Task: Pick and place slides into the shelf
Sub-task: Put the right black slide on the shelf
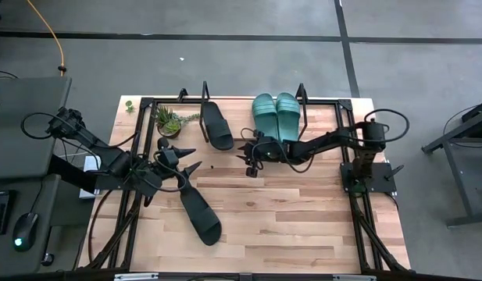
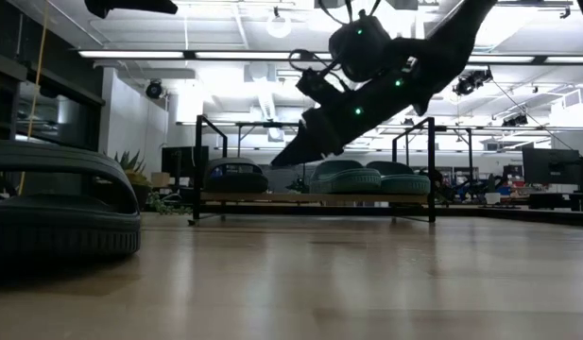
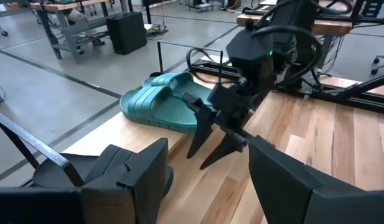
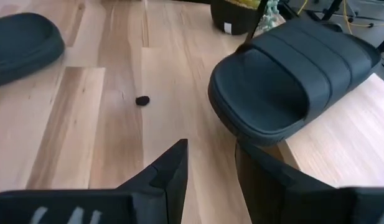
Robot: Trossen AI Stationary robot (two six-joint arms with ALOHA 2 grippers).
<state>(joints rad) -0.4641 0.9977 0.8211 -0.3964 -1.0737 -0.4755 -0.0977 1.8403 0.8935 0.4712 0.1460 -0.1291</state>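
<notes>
Slides first: one black slide (image 1: 200, 213) lies loose on the bench (image 1: 303, 226), long axis diagonal, just past the left tool (image 1: 186, 159), whose fingers stand spread and empty. Another black slide (image 1: 217, 125) and the teal pair (image 1: 276, 115) sit on the shelf (image 1: 334, 117). Right tool (image 1: 248, 160), spread, hovers nearby, farther off.

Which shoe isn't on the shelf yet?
The black slide lying alone on the bare table near the left hand. The other black slide and both teal ones sit on the shelf.
</notes>
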